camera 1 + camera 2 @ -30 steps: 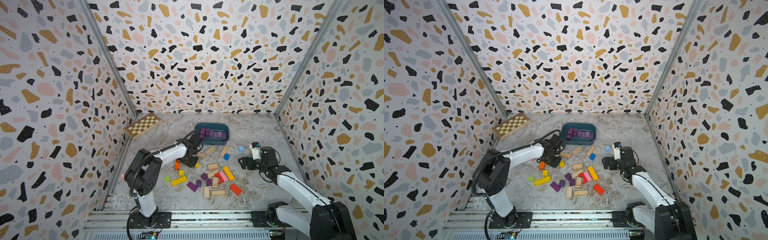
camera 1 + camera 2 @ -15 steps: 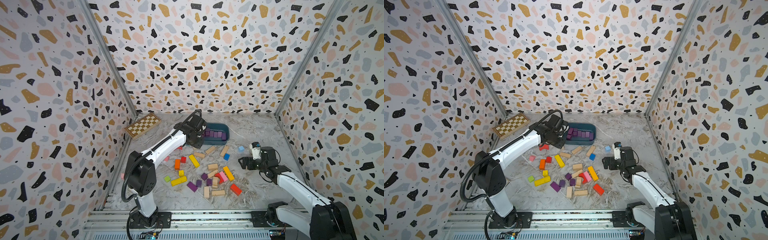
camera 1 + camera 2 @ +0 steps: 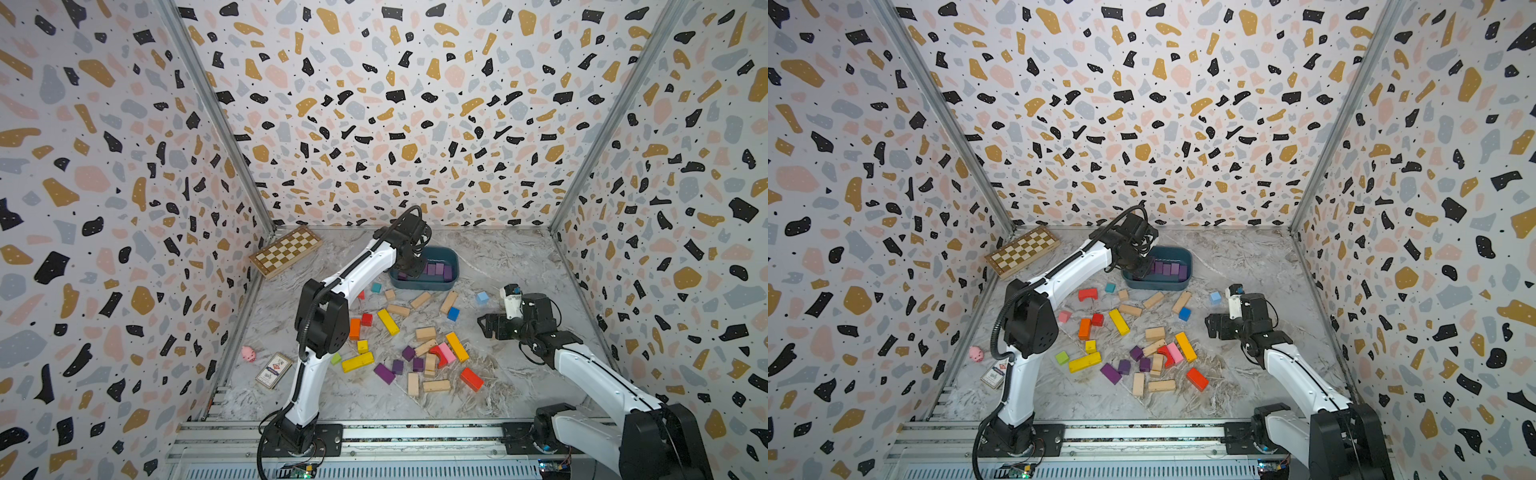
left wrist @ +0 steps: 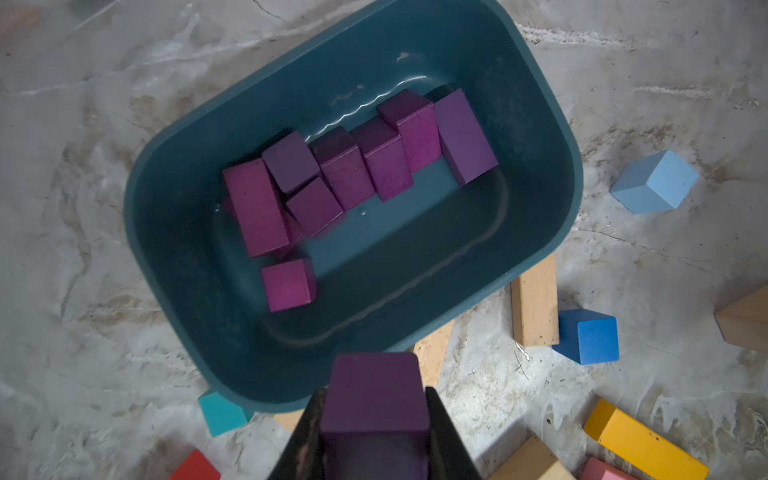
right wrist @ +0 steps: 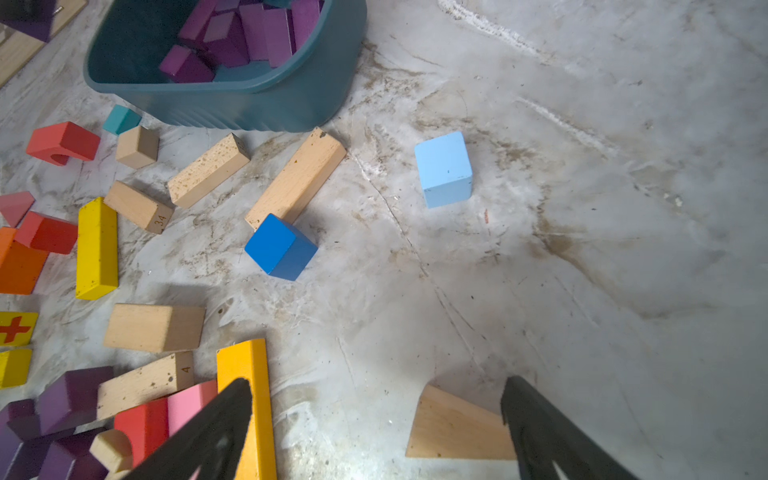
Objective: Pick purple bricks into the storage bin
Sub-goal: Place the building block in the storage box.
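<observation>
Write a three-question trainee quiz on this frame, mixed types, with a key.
1. True or false: the left fingers are shut on a purple brick.
2. Relative to the storage bin, the light blue cube sits: A inside; B apart, on the table; C against its wall.
3. Fill in: the right fingers stand ___ (open/shut).
Key: 1 true; 2 B; 3 open.
</observation>
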